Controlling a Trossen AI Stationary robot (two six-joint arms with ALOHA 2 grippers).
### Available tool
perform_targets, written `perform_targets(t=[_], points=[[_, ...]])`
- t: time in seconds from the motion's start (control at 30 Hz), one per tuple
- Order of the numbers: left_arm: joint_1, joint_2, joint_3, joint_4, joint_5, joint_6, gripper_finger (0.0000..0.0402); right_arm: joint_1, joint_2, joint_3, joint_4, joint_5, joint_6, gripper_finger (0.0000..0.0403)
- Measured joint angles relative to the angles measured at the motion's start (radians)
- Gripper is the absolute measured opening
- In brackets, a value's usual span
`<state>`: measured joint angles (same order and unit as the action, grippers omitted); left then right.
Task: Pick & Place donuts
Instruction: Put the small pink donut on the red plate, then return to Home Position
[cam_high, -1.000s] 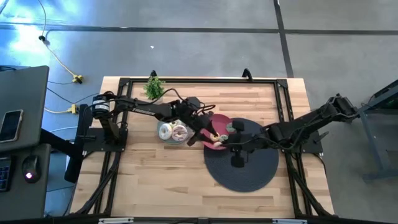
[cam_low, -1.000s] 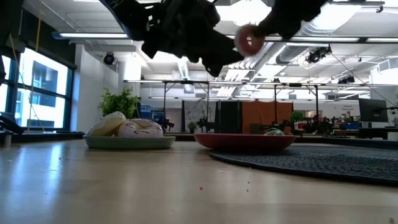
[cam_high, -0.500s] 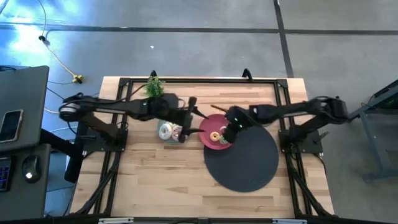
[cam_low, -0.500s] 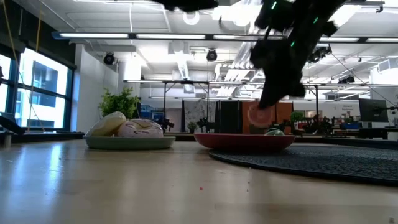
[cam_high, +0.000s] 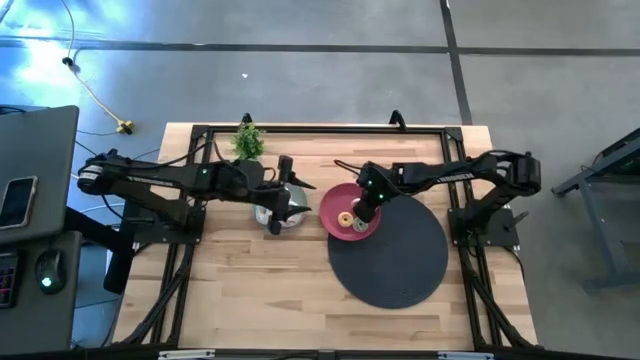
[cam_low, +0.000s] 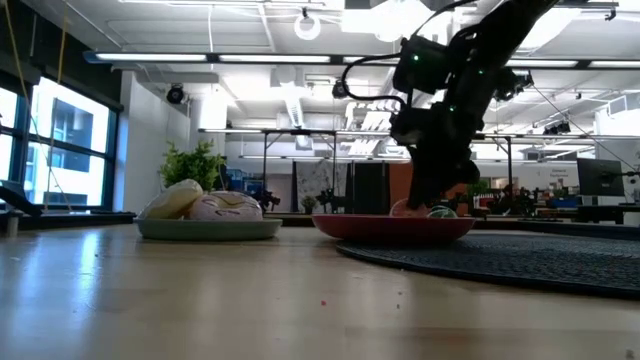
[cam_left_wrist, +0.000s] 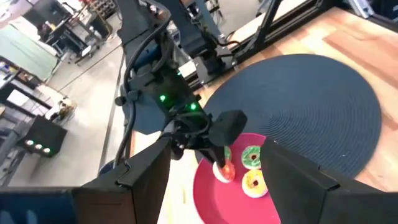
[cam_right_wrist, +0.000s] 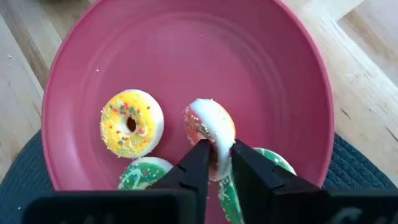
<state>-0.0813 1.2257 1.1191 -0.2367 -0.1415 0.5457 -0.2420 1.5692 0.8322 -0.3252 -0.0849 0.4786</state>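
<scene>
My right gripper is shut on a small donut with pink icing, low over the pink plate. On that plate lie a yellow sprinkled donut and two green ones. My left gripper is open and holds nothing; it hovers over the grey-green plate, which carries two larger iced donuts. The left wrist view looks across at the right gripper and its pink donut. My right gripper pinches the small pink donut across its ring, one finger on each flat face, coming from above and pointing down. The donut's rim stands on edge beyond the fingertips. Whether its lower edge rests on the pink plate, I cannot tell.
A big black round mat lies under the pink plate's right side and reaches toward the near edge. A small potted plant stands at the far edge behind the grey-green plate. Bare wood lies on the near left.
My right gripper carried the pink donut from above the black mat toward the far side and came down over the pink plate, staying shut on it. My left gripper drew back from the pink plate toward the table's left, ending over the grey-green plate.
</scene>
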Motion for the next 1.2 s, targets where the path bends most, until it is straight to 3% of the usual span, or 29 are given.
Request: perform_targets(t=[0.2,0.33,0.6,0.83,1.0,1.13,1.2], points=[[0.003,0.0,0.0,-0.002,-0.003,0.0,0.0237,0.007,0.0,0.0,0.001,0.059,-0.008,0.0154],[0.003,0.0,0.0,-0.002,-0.003,0.0,0.0237,0.016,-0.002,0.001,-0.003,0.263,-0.049,0.0206],[0.002,-0.025,-0.002,-0.061,-0.008,-0.003,0.0237,0.043,-0.06,0.079,-0.092,0.397,-0.126,0.0231],[0.002,-0.107,0.0,-0.126,-0.067,0.016,0.0237,0.096,-0.189,0.18,-0.159,0.372,-0.116,0.0231],[0.002,-0.226,0.001,-0.17,-0.064,0.107,0.0237,0.136,-0.295,0.269,-0.158,0.136,0.014,0.0231],[0.0,-0.317,0.0,-0.298,-0.1,-0.02,0.0237,0.149,-0.381,0.323,-0.146,0.026,0.153,0.0231],[-0.033,-0.346,-0.002,-0.333,-0.133,0.041,0.0237,0.184,-0.434,0.325,-0.112,0.018,0.093,0.0231]])
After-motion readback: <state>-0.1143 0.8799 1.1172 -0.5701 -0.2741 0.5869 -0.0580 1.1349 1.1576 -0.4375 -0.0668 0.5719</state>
